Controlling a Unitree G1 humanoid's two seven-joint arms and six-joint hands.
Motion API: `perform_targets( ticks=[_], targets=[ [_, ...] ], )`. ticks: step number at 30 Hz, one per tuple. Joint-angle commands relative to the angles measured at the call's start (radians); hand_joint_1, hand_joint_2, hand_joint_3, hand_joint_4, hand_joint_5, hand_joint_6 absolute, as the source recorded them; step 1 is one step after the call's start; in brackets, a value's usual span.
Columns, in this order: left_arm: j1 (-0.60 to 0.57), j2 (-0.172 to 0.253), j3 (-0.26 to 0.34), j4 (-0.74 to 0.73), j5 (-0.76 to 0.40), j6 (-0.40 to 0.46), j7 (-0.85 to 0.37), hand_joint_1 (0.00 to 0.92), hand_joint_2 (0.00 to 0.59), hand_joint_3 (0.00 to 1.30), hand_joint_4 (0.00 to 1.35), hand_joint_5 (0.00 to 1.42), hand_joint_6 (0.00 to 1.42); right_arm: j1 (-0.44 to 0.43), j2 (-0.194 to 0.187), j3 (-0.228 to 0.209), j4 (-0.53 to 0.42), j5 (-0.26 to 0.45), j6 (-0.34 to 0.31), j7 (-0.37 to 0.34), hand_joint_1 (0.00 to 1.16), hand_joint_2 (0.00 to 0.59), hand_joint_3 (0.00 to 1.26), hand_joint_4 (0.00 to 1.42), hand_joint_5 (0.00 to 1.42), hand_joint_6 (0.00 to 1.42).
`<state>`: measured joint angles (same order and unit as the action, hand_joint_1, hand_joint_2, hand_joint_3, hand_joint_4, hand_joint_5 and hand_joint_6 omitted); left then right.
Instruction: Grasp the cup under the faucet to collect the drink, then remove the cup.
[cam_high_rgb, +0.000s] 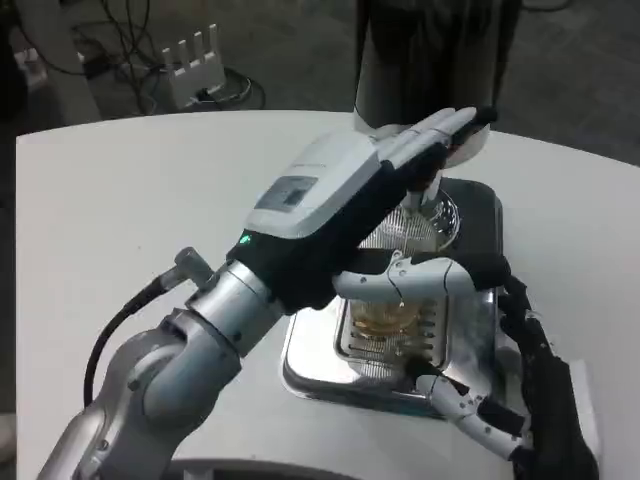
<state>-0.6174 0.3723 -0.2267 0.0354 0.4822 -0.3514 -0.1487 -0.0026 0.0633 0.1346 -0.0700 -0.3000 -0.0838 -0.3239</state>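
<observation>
A clear cup (388, 318) with amber drink in its bottom stands on the grille of the silver drip tray (308, 362), under the faucet (446, 168) of the dark drink dispenser (430, 50). My right hand (455, 340) comes in from the lower right and is open beside the cup, one white finger (412, 277) pointing toward its lower part. My left hand (335, 185) reaches over the cup from the lower left. Its outstretched fingers (445, 130) rest on the faucet's lever and hold nothing. The left hand hides the cup's rim.
The dispenser and tray stand on the round white table (120, 220), whose far edge curves across the top. Beyond it, on the floor, lie cables and a white rack (196, 58). My left forearm (190, 360) crosses the table's near left part.
</observation>
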Motion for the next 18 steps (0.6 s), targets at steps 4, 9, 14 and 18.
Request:
perform_targets(
  ticks=[4,9,14,18],
  targets=[
    [-0.007,0.009,-0.022,0.034,0.016,0.007,-0.030,0.000,0.102,0.11,0.08,0.17,0.11,-0.072,0.057,0.011,0.051,0.019,-0.008,-0.039,0.84,0.157,0.08,0.11,0.11,0.19],
    [-0.019,0.009,-0.018,0.041,0.014,0.008,-0.028,0.000,0.102,0.11,0.08,0.17,0.11,-0.090,0.024,0.001,0.053,0.011,-0.001,-0.047,0.85,0.149,0.09,0.11,0.12,0.19],
    [-0.029,0.004,-0.022,0.054,0.016,0.006,-0.025,0.000,0.103,0.11,0.09,0.17,0.11,-0.094,0.040,0.009,0.073,0.024,-0.009,-0.044,0.85,0.154,0.09,0.11,0.12,0.19],
    [-0.035,0.003,-0.028,0.063,0.019,0.005,-0.027,0.000,0.103,0.11,0.09,0.17,0.11,-0.121,0.048,0.017,0.100,0.021,-0.013,-0.051,0.85,0.155,0.09,0.11,0.12,0.19]
  ],
)
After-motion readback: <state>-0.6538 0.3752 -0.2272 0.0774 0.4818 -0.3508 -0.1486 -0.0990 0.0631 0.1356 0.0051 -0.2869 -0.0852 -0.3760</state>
